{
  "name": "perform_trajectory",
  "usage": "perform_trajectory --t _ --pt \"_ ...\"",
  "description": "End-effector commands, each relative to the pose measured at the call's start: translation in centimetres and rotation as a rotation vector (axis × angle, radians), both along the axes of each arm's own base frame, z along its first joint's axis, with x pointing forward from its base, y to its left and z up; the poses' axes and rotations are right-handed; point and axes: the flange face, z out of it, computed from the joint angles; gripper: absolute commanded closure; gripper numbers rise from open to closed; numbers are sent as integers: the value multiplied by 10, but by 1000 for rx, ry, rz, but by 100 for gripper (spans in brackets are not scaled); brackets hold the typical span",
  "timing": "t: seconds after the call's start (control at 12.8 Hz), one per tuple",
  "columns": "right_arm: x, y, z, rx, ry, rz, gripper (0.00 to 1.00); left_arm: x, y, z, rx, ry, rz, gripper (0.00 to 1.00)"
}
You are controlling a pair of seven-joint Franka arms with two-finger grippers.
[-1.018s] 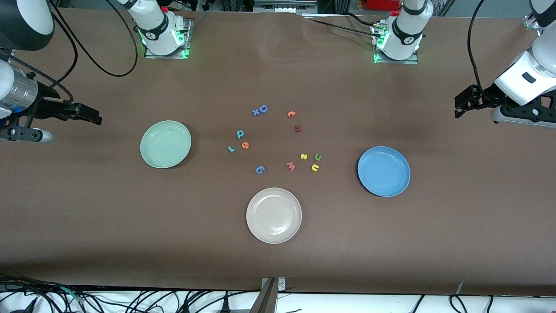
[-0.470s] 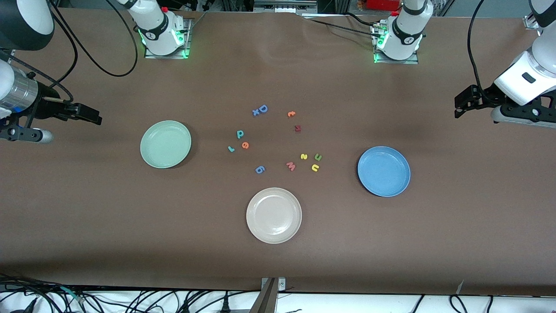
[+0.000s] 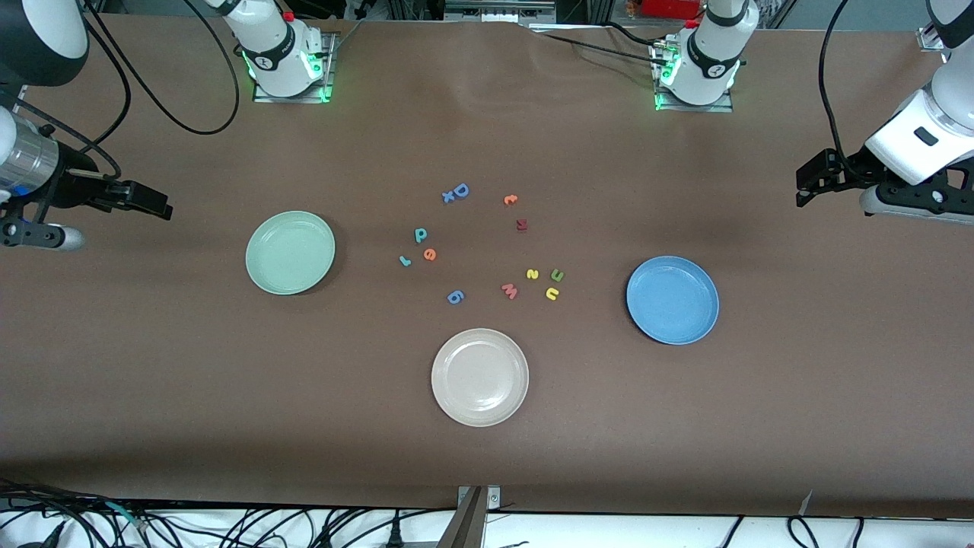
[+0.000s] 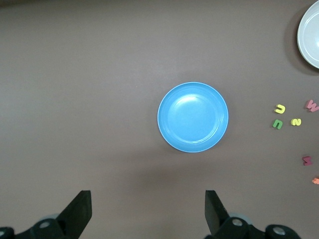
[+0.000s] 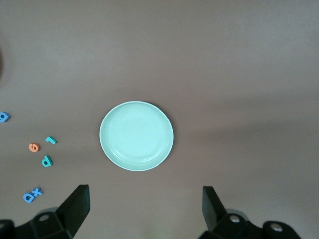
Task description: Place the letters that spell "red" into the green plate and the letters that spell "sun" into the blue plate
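Front view: right gripper (image 3: 156, 204) up in the air over the right arm's end of the table, jaws spread wide, nothing in them. Left gripper (image 3: 808, 183) up over the left arm's end, also wide apart and empty. Green plate (image 3: 290, 253) toward the right arm's end, blue plate (image 3: 673, 300) toward the left arm's end, white plate (image 3: 479, 377) between them and nearer the camera. All three bare. Letters loose on the table between the plates: teal r (image 3: 405, 261), orange e (image 3: 430, 255), teal d (image 3: 420, 234) grouped toward the green plate; yellow u (image 3: 533, 274), green arch (image 3: 557, 275), yellow arch (image 3: 552, 294) grouped toward the blue plate. Pink w (image 3: 509, 291) just beside the yellow u. Big blue D (image 3: 457, 192) and dark red letter (image 3: 522, 224) farther from the camera.

Left wrist view: fingers (image 4: 77, 213) far apart, blue plate between them, well below.

Right wrist view: fingers (image 5: 75, 206) far apart, green plate centred, empty.
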Motion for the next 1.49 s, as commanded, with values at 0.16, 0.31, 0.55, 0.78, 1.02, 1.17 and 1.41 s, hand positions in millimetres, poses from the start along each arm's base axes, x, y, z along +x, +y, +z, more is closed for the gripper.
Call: perform_trajectory --t 0.16,0.31,0.55,0.78,1.02,1.17,1.41 --pt "-5 3 19 -9 -27 -4 0 -6 -1 4 -5 -12 -4 0" --pt "-2 5 12 -4 -17 5 0 -5 -1 3 -5 -11 -4 0" --pt "-3 6 5 3 8 15 0 -5 -1 3 -5 -11 -4 0" --pt "-4 3 4 3 13 0 0 -5 -1 2 -5 -9 -4 0" --pt "-2 2 -1 3 20 9 0 -5 -1 2 -6 -12 -4 0" --pt "2 -2 -4 4 14 1 0 -5 -1 3 -6 -14 -4 0" --pt "2 -9 -2 -6 11 -7 0 -5 -1 3 -6 -14 -4 0"
